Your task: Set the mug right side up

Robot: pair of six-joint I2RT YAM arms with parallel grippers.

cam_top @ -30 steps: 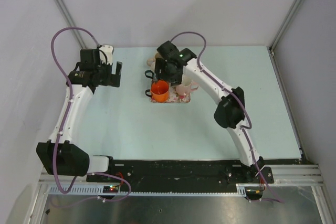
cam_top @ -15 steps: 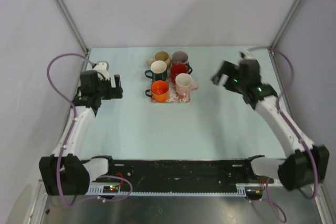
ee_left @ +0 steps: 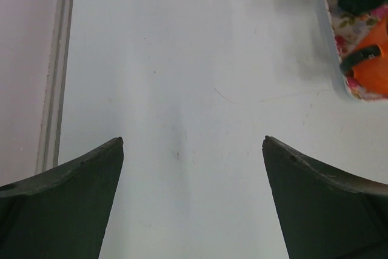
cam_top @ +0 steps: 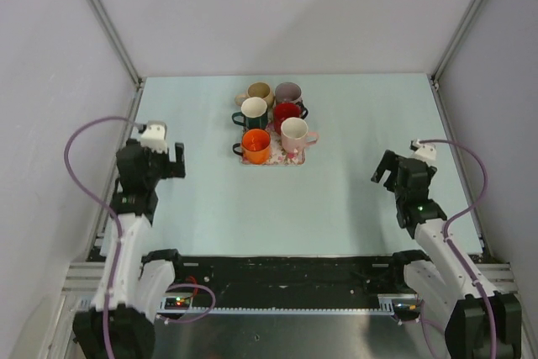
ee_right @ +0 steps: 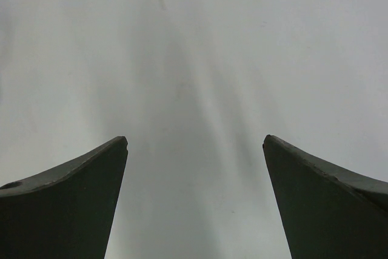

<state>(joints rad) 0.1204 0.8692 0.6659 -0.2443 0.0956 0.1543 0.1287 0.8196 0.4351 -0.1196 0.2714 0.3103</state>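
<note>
Six mugs [cam_top: 294, 134] stand mouth-up in two rows on a floral tray [cam_top: 290, 161] toward the far middle of the bench [cam_top: 353, 124]. The left fingers [ee_left: 73, 198] are spread wide and empty over bare bench, left of the tray. The right fingers [ee_right: 73, 198], likewise released, hang well to its right.

left arm [cam_top: 124, 240], right arm [cam_top: 447, 251]: white links, black joints | cables [cam_top: 69, 161]: purple | fingers [ee_left: 60, 210]: dark, tapered
</note>
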